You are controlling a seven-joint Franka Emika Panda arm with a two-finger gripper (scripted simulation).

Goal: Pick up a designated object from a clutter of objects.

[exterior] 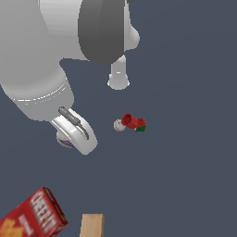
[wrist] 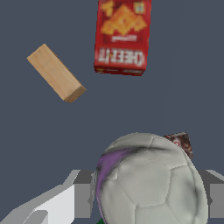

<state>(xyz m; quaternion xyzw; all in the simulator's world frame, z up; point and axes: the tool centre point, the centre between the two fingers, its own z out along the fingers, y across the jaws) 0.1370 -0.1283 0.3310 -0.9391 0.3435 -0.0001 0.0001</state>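
The whitish ball with purplish markings (wrist: 148,183) fills the space between my gripper's (wrist: 148,199) two grey fingers (wrist: 83,194), which press on both its sides. In the exterior view only a small whitish edge of the ball (exterior: 67,144) with a purple streak shows under my hand (exterior: 74,132). The other clutter lies apart: the red Cheez-It box (exterior: 34,216), the tan wooden block (exterior: 91,226), and the red cup (exterior: 129,120) with the plain white ball (exterior: 119,125) and the red-green cube (exterior: 140,125) beside it. The small dark packet (wrist: 181,143) peeks out behind the held ball.
My arm's large white and grey links (exterior: 55,41) cover the upper part of the exterior view's left. The Cheez-It box (wrist: 122,37) and wooden block (wrist: 56,73) lie on the dark grey floor (exterior: 185,176), well away from the gripper.
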